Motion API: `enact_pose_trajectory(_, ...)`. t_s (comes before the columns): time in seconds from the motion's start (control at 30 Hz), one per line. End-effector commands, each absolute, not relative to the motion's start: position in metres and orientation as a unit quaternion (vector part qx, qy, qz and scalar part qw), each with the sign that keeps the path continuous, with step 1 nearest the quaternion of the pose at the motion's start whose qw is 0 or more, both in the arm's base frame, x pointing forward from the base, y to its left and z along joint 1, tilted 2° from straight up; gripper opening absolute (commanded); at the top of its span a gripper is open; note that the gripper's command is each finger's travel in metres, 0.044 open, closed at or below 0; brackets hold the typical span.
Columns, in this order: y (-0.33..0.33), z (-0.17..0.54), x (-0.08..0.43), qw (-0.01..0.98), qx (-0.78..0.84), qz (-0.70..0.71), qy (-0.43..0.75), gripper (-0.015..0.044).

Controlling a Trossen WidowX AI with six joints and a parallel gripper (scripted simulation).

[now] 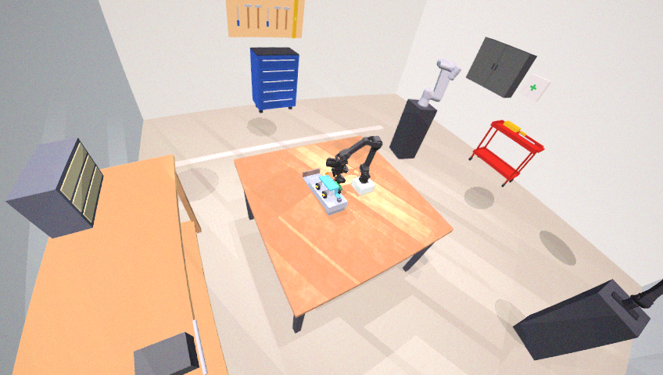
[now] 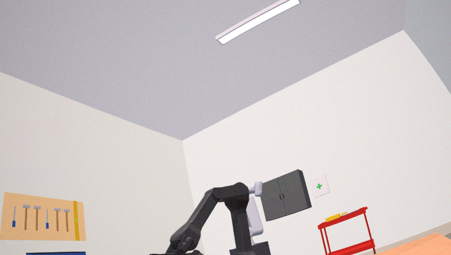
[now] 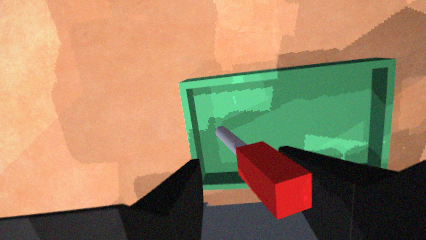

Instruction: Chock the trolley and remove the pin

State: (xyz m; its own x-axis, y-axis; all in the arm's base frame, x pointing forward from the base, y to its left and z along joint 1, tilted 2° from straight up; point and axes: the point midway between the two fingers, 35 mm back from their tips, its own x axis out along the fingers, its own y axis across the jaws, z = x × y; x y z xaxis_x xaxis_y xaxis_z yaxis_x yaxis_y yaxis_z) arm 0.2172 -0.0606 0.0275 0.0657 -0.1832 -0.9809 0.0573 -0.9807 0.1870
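In the wrist view my gripper is open over the green tray. The stop pin sits between the fingers, its red head leaning on the right finger with a gap to the left finger. Its grey shaft points down into the tray. In the top view the gripper hangs just right of the light blue trolley, which stands on the grey ramp. The tray shows there as a small green patch beside the ramp. The chock is too small to make out.
The ramp stands on an orange table, with the arm's white base to its right. The exterior view shows the arm against the walls. A long workbench stands to the left of the table.
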Motion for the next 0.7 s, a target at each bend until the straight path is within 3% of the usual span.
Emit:
enact_pose_trajectory(0.0, -0.058, 0.026, 0.217, 0.088, 0.725, -0.682, -0.046, 0.019)
enact_pose_trajectory(0.67, -0.046, 0.021, 0.217, 0.088, 0.725, -0.682, -0.045, 0.019)
